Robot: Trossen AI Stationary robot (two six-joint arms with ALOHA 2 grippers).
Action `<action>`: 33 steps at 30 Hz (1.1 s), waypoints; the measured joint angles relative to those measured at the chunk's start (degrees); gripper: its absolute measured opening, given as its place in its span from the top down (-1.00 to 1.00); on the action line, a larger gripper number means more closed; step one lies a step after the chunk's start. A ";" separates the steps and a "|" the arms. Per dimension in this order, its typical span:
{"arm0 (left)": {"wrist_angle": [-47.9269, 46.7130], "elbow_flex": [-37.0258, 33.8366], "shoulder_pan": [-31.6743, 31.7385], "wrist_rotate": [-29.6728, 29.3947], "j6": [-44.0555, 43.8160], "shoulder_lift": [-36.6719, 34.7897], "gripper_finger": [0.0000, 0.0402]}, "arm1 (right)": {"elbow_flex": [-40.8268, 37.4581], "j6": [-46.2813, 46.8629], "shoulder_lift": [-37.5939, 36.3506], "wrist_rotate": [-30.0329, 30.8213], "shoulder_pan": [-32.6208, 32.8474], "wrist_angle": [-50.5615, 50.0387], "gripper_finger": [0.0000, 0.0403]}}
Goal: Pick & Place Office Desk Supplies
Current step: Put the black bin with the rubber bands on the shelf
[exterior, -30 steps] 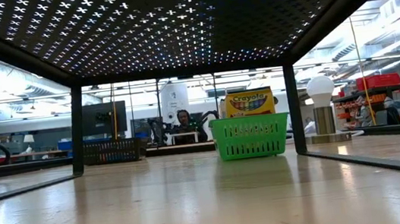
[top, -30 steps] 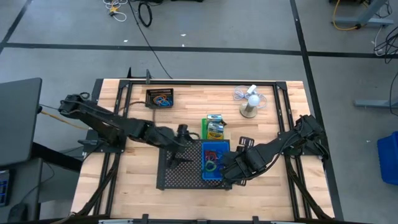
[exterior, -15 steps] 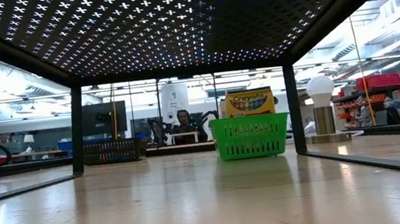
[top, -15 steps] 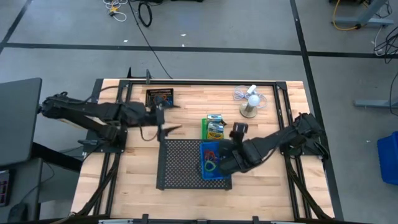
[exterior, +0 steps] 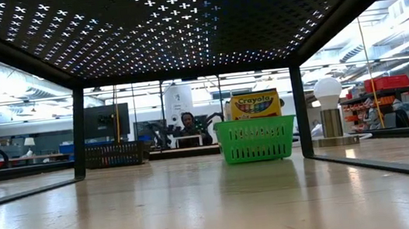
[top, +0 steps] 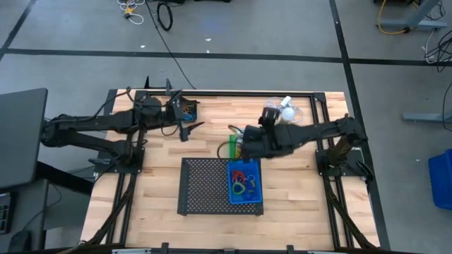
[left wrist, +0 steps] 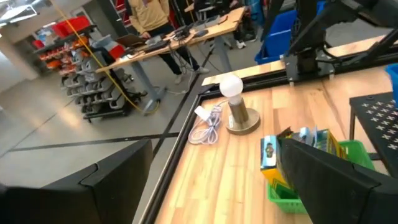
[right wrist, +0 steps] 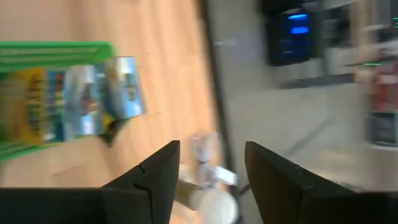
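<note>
We list a lamp with a round white bulb near the table's (top: 311, 212) far edge and a black mesh tray (top: 205, 187) at front centre.

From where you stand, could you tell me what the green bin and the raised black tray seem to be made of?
Green bin: probably moulded plastic, with glossy latticed walls. Black tray: likely painted metal, a thin, matt sheet punched with regular holes that let light through.

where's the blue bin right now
In the high view the blue bin sits on the right part of the black mesh tray, near the table's front middle, with coloured rubber-band loops inside. The green bin stands just behind it.
</note>
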 joint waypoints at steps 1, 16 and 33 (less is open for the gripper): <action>0.76 -0.76 1.29 1.67 -0.30 0.08 -0.82 | 0.00 -2.78 -0.38 -3.56 -1.48 1.90 0.06; 7.69 -9.04 15.55 16.40 -7.60 1.04 -0.82 | -0.07 -22.22 -0.82 -39.38 -21.73 11.72 0.06; 10.24 -9.46 16.03 17.67 -6.14 9.61 -0.82 | -9.75 -32.80 -0.78 -41.39 -28.12 20.96 0.06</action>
